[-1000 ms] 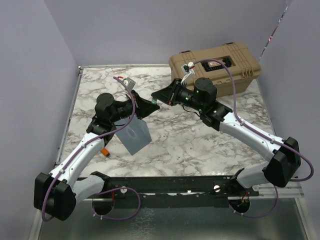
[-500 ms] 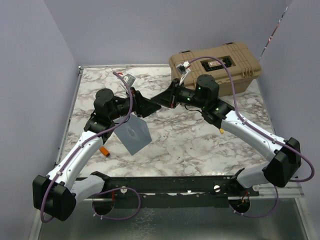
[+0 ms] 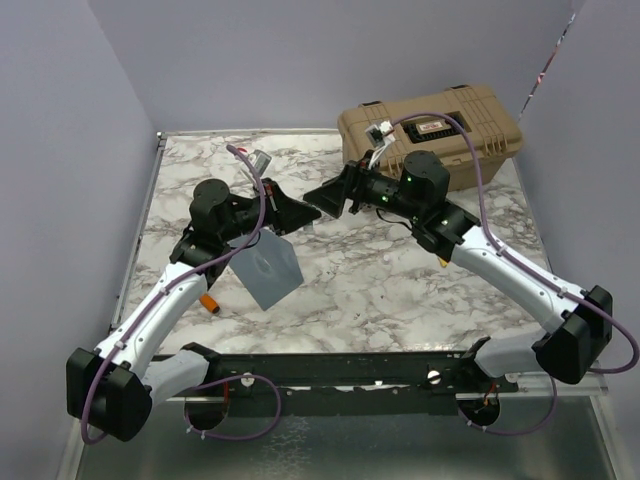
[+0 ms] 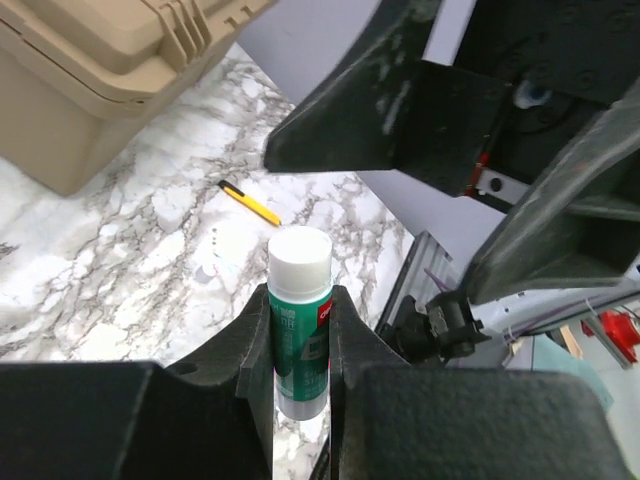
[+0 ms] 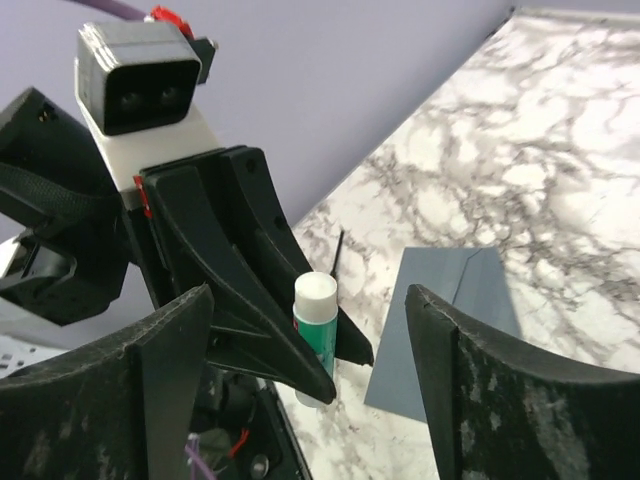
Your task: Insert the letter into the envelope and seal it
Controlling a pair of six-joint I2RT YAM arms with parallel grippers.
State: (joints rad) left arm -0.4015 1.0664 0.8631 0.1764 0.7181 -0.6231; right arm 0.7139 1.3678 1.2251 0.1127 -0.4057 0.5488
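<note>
The slate blue-grey envelope (image 3: 268, 268) lies flat on the marble table below the left wrist, and shows again in the right wrist view (image 5: 450, 320). The letter is out of view. My left gripper (image 3: 303, 212) (image 4: 299, 300) is shut on a green glue stick (image 4: 300, 330) with a white end, held off the table. My right gripper (image 3: 326, 196) (image 5: 305, 300) faces it nose to nose. Its fingers stand open on either side of the glue stick (image 5: 315, 335) without touching it.
A tan hard case (image 3: 430, 135) (image 4: 90, 60) stands at the back right. A small orange item (image 3: 210, 302) lies left of the envelope. A yellow and black tool (image 4: 250, 203) lies on the marble under the right arm.
My right gripper has opened off the glue stick and drawn back slightly to the right. My left gripper opened briefly, then shut on the stick.
</note>
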